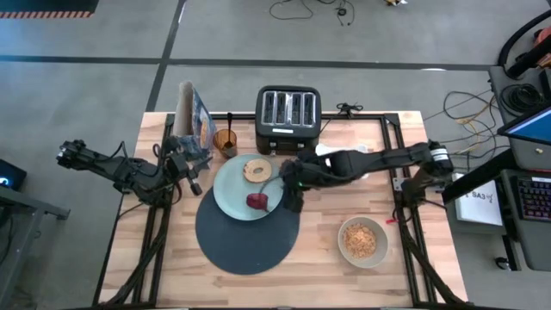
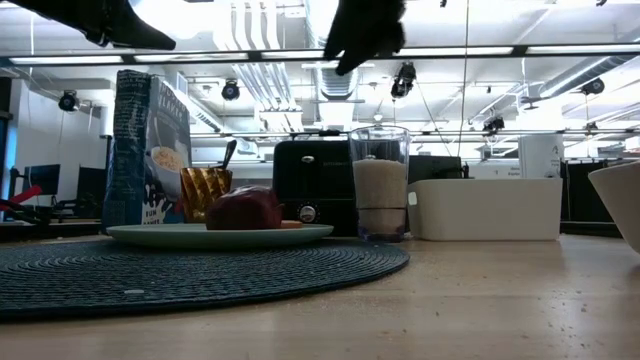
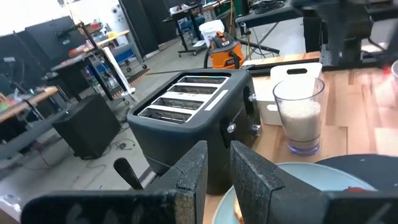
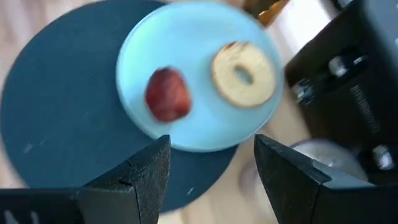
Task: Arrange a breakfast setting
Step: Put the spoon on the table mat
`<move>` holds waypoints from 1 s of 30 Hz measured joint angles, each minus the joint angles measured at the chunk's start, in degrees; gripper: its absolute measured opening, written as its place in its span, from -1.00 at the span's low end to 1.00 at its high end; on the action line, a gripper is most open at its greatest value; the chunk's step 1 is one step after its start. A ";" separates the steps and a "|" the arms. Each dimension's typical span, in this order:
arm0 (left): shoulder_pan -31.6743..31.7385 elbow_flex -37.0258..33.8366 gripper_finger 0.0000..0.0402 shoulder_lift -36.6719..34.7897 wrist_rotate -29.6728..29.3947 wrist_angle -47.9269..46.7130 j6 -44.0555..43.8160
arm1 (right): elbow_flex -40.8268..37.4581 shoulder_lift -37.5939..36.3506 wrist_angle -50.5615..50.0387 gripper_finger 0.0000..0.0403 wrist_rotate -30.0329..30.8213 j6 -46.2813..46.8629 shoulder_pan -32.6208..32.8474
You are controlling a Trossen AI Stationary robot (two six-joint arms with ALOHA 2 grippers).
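The round dark-blue placemat lies at the table's middle. The pale mint plate rests on the mat's far part and holds the bagel and the dark-red fruit. The milk glass stands right of the plate; my right arm hides it in the high view. The beige bowl stands near right. My right gripper hangs open and empty above the plate's right rim; it also shows in its wrist view. My left gripper waits left of the plate, empty, its fingers nearly together.
The black toaster stands at the far middle, with the white tray to its right. A cereal box and an amber cup with a dark handle sticking out of it stand far left.
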 joint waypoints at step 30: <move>0.00 2.12 -0.74 -7.37 -7.56 -6.06 3.69 | 40.25 38.77 26.34 0.09 -7.21 -25.26 -24.86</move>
